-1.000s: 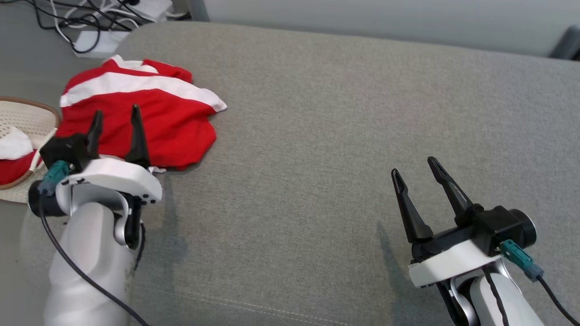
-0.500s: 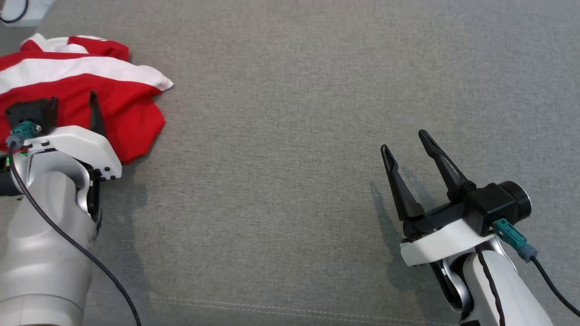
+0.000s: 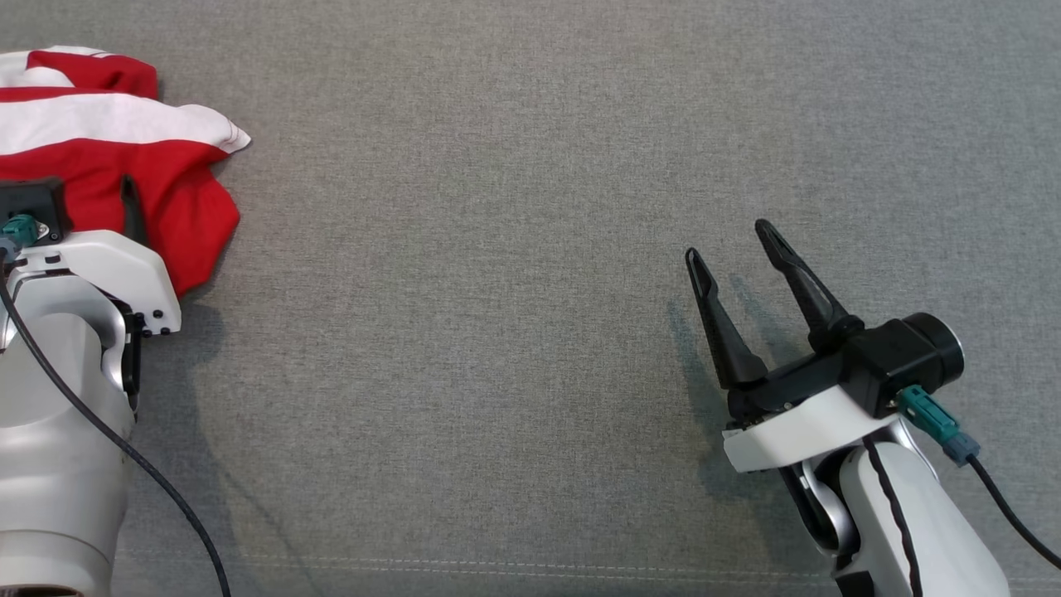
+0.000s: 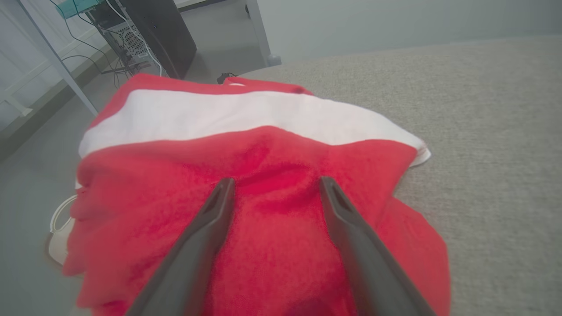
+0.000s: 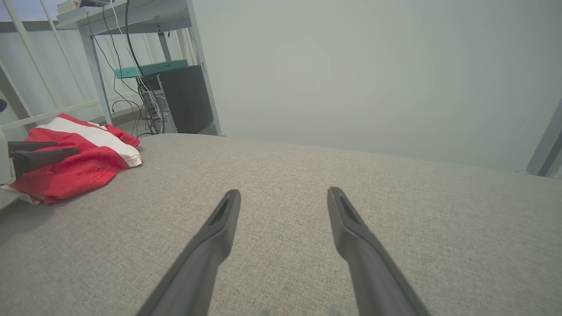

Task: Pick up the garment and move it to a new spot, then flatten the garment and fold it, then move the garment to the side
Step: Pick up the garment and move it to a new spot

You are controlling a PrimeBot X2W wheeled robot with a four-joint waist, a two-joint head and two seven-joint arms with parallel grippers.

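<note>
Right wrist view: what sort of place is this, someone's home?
Likely a lab or office workroom, not a home: a metal-framed desk with cables hanging down, a dark computer tower by it, and a grey padded surface holding a red and white garment.

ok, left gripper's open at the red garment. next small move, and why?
Probably ease the left gripper down and close it on the garment: its open fingers straddle a raised fold, nothing pinched yet. The right gripper is open over bare cushion.
</note>
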